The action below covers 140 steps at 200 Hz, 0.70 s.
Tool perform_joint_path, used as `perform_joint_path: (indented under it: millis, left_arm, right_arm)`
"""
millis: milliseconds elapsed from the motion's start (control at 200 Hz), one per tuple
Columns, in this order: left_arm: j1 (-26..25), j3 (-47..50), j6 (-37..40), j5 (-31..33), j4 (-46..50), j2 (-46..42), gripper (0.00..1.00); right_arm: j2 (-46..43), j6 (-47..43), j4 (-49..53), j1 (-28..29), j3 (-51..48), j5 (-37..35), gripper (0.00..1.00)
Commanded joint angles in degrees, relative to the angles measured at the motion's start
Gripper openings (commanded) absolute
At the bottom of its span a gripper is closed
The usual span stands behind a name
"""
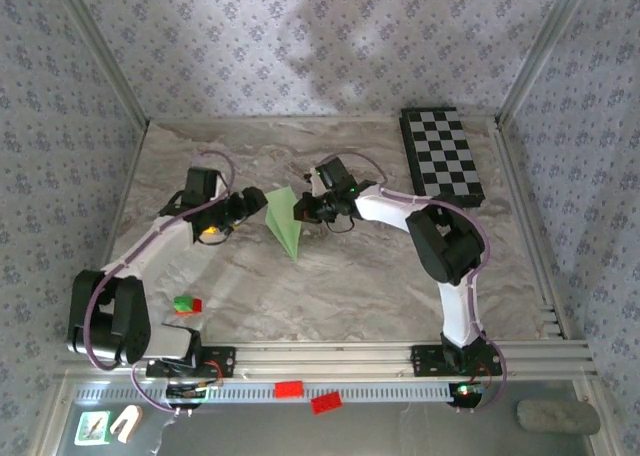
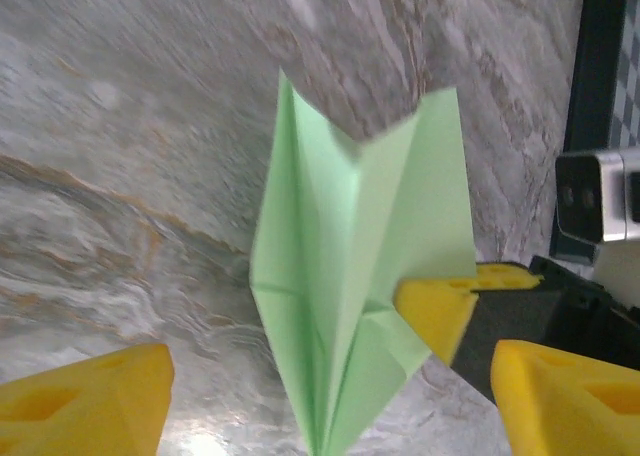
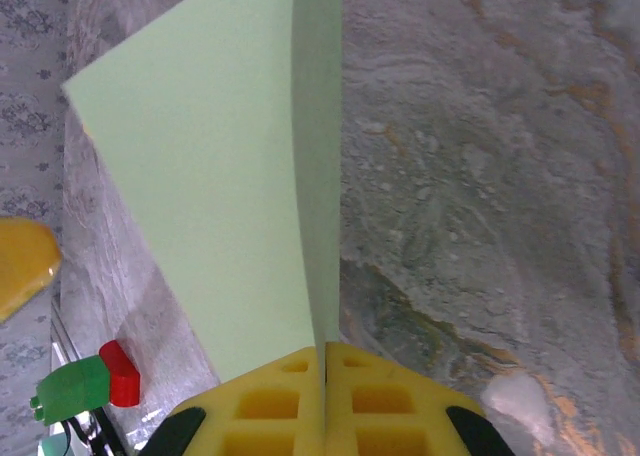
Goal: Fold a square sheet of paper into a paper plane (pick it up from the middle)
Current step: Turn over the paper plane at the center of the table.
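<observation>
The square sheet of paper is folded into a narrow, pointed light-green paper plane [image 1: 283, 221], held off the marble table near its middle. My right gripper [image 1: 303, 210] is shut on the plane's side edge, and the paper [image 3: 230, 196] rises from between its closed yellow fingers [image 3: 270, 406]. In the left wrist view the paper plane [image 2: 350, 266] hangs with its creased point down between my left gripper's [image 2: 330, 406] wide-apart yellow fingers [image 2: 90, 396]. They do not touch it. My left gripper [image 1: 252, 208] stands open just left of the plane.
A black-and-white checkered board [image 1: 443, 154] lies at the back right. A small red and green block pair [image 1: 186, 303] sits near the left arm's base, also seen as the blocks [image 3: 85, 381]. Two red blocks [image 1: 289, 388] rest on the front rail. Patterned walls enclose the table.
</observation>
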State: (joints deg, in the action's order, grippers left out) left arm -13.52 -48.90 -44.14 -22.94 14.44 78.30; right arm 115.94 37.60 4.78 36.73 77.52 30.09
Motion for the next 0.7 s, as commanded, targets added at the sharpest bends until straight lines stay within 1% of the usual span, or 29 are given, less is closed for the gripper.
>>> perform_joint_path:
  millis: [0,110,270,385,505,695]
  left_arm:
    - [-3.53,0.55,-3.74,-0.12,-2.66,2.99,0.78]
    - [-7.22,-0.52,-5.64,0.04,-4.53,6.68,0.69]
    - [-11.08,-3.62,-6.66,0.85,-4.90,11.90,0.62]
    - [-12.27,-5.50,-6.69,1.83,-4.52,14.67,0.61]
    - [-13.09,-7.54,-5.74,1.93,-3.84,17.14,0.58]
    - [-14.27,-10.14,-3.86,1.37,-2.38,19.64,0.45]
  right_arm:
    - [1.38,1.99,-5.62,-1.30,-2.41,2.91,0.03]
    - [1.91,2.09,-6.41,-2.00,-4.00,3.03,0.04]
    - [2.62,2.89,-7.75,-3.05,-6.08,3.06,0.05]
    - [3.06,3.26,-7.98,-3.66,-6.75,3.14,0.06]
    - [3.41,3.48,-8.24,-4.03,-7.29,3.27,0.06]
    - [3.77,3.81,-8.18,-4.39,-7.29,3.75,0.06]
